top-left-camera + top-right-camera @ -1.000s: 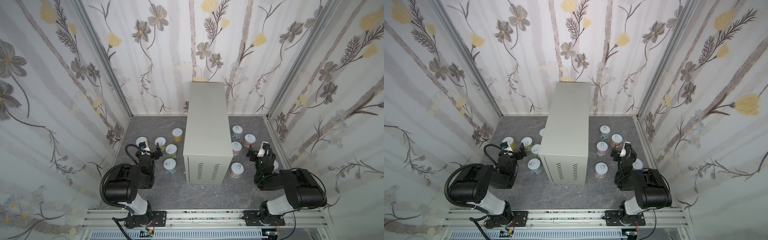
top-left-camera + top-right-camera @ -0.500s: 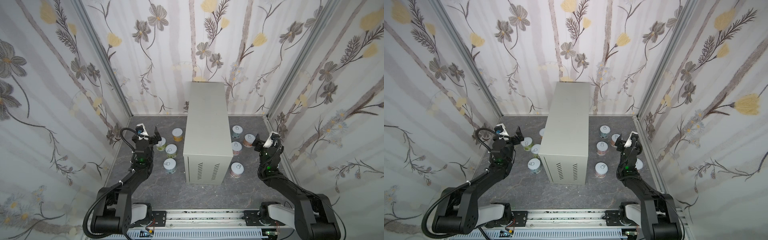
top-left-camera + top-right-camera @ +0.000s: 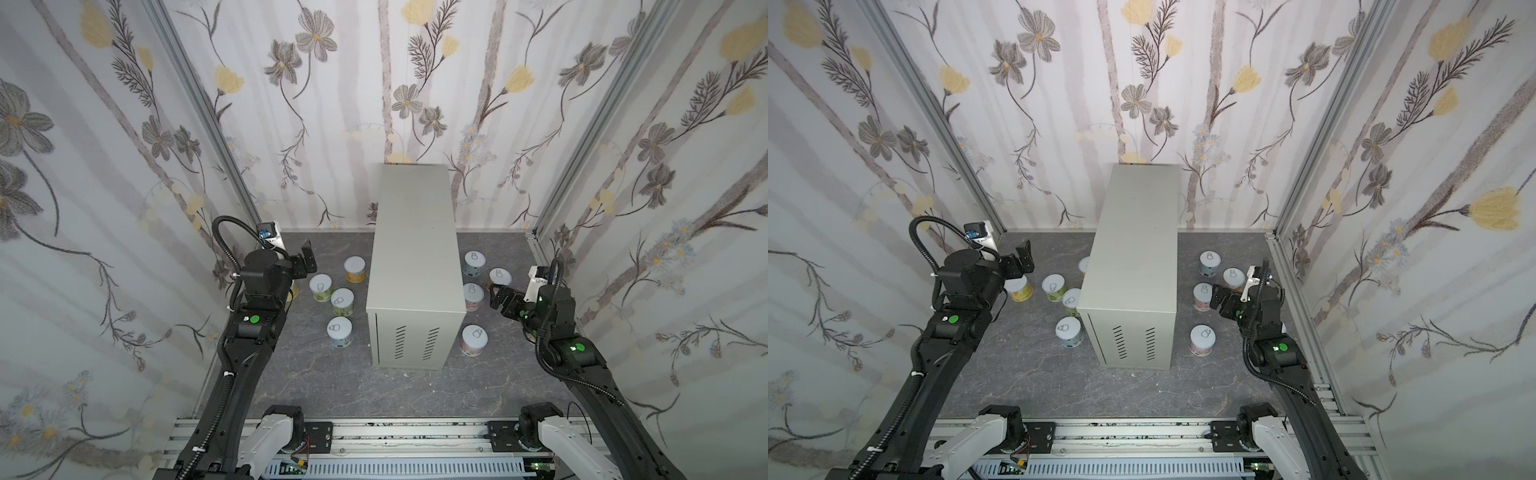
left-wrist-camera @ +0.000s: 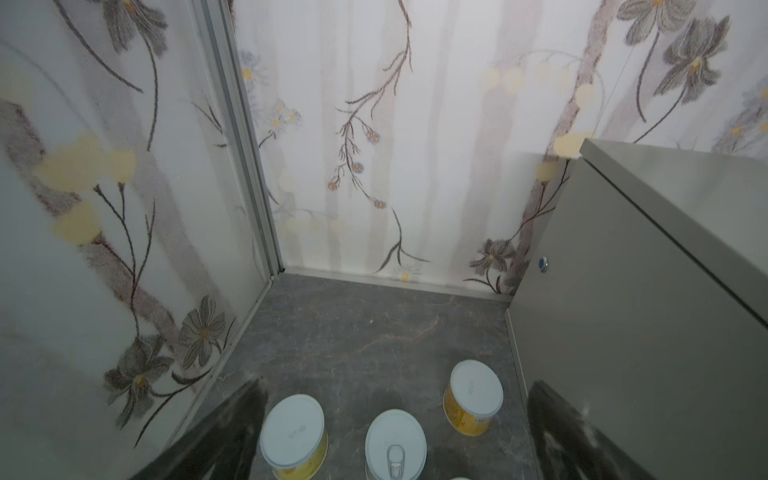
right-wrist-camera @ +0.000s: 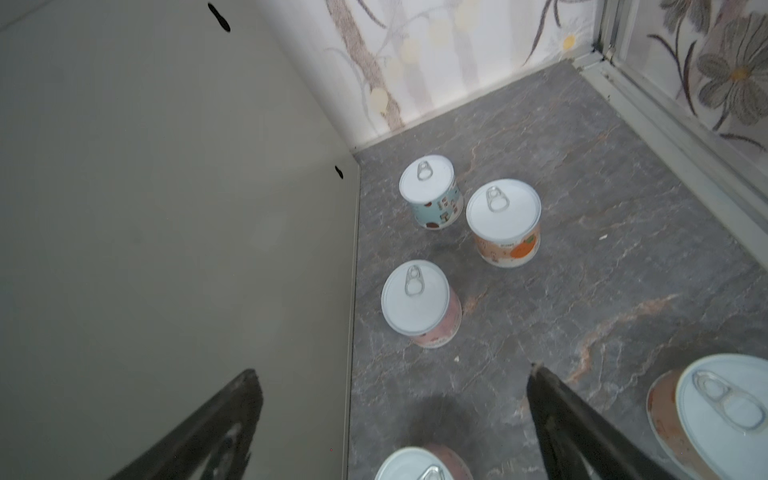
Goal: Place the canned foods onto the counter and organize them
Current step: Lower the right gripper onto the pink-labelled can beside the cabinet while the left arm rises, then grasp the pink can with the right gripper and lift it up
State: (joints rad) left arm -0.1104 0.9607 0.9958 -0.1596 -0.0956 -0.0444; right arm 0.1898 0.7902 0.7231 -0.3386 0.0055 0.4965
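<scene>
The counter stands mid-floor with a bare top. Several canned foods stand on the floor on each side of it: to the left a yellow one and green ones, to the right pale blue, orange and pink. My left gripper hovers open above yellow-labelled cans, holding nothing. My right gripper hangs open beside the counter's side, near a pink can. It is empty too.
Flowered walls close in the dark marbled floor on three sides. A metal rail carrying both arm bases runs along the front. One more can stands close to the right wall.
Both arms have unfolded from a crouch near the rail and risen. Their grippers now hang higher, over the cans on each side of the counter.
</scene>
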